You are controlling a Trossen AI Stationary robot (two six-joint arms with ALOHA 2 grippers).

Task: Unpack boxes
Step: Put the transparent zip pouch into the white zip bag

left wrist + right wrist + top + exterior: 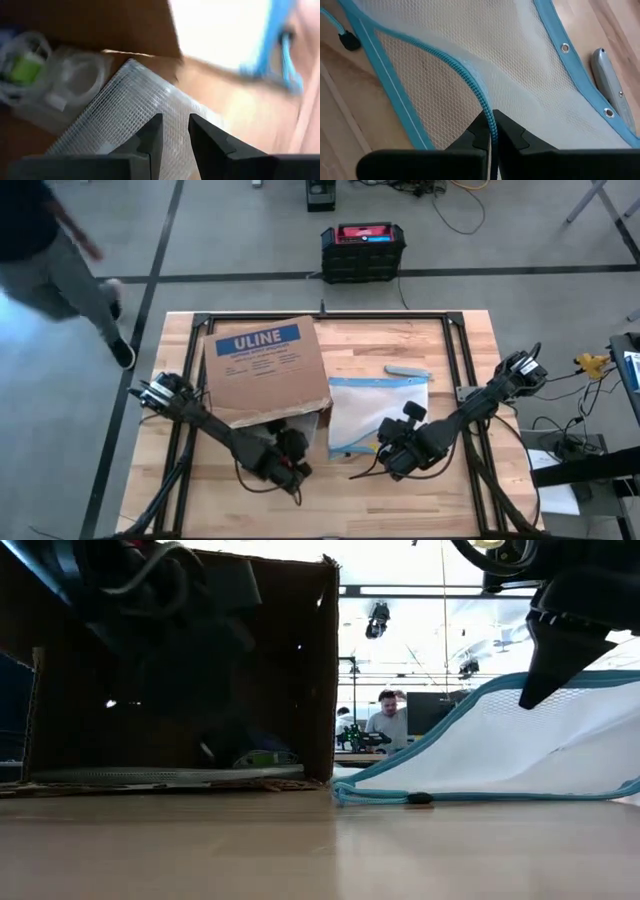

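On pouch (485,75) zipper, right fingers (512,135) clamped

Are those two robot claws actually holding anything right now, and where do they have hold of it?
The right gripper pinches the mesh pouch by its blue zipper edge. The left gripper, at the cardboard box opening, grips nothing visible.

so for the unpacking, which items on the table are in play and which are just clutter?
In play:
- cardboard box, open side facing the left gripper
- bagged items inside the box
- mesh zip pouch, its zipper edge pinched by the right gripper

Lying about:
- grey utility knife beyond the pouch
- black crate on the floor, off the table
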